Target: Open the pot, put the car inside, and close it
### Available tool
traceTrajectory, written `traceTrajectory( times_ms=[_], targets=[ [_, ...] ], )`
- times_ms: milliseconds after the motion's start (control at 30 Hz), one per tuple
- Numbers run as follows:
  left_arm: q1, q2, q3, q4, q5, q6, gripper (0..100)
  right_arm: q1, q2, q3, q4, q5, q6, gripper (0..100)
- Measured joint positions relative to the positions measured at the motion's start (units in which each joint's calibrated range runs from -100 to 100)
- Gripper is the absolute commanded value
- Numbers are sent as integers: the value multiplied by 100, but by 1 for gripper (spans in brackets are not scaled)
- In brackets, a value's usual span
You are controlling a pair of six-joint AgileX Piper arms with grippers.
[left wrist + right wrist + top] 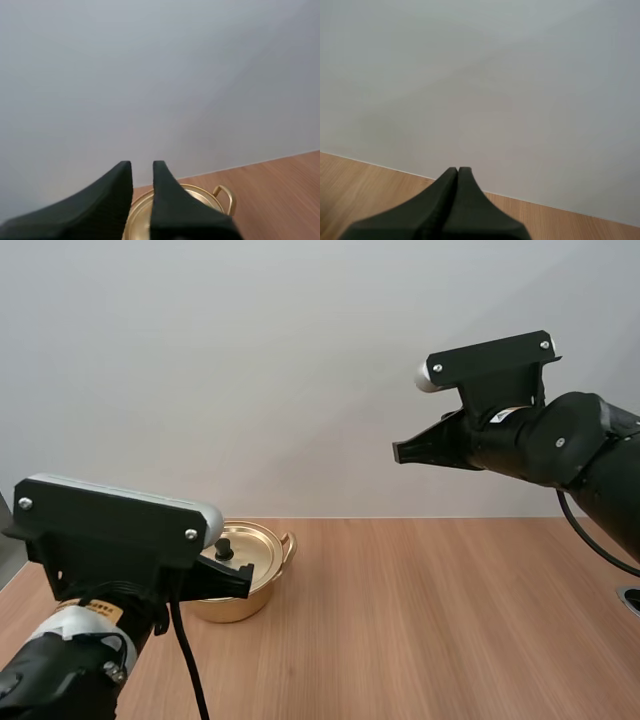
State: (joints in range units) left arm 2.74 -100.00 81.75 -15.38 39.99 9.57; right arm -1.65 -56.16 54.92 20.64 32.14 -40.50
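A gold pot (243, 606) stands at the table's left with its lid (264, 552) on, a black knob (224, 548) at the centre. My left gripper (240, 582) hovers in front of the pot, short of it. In the left wrist view its fingers (142, 167) stand a little apart with nothing between them, in front of the pot (197, 194) and its side handle (226, 196). My right gripper (398, 452) hangs high above the middle of the table, far from the pot. In the right wrist view its tips (458, 171) lie together as one wedge.
The wooden table (430, 620) runs bare from the pot to the right. A small dark round fitting (632, 600) sits at its right edge. A plain grey wall stands behind.
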Motion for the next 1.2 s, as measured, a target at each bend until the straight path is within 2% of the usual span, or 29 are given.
traceTrajectory(
  times_ms=[333,533,667,867,1067,1200],
  targets=[
    [-319,0,80,1715,408,-1490,3,0,-216,0,0,1013,0,0],
    [-395,0,334,2579,513,-2391,3,-90,-216,0,0,1262,0,0],
    [-411,0,692,2670,430,-2777,3,-235,-245,0,111,1288,0,0],
    [-422,0,724,2670,133,-2808,3,-250,-332,0,121,1324,0,0],
    [-652,0,724,2670,133,-2799,3,-250,-332,0,84,1343,0,0],
    [-676,0,724,2670,133,-2778,3,-250,-332,0,3,1343,0,0]
  ],
)
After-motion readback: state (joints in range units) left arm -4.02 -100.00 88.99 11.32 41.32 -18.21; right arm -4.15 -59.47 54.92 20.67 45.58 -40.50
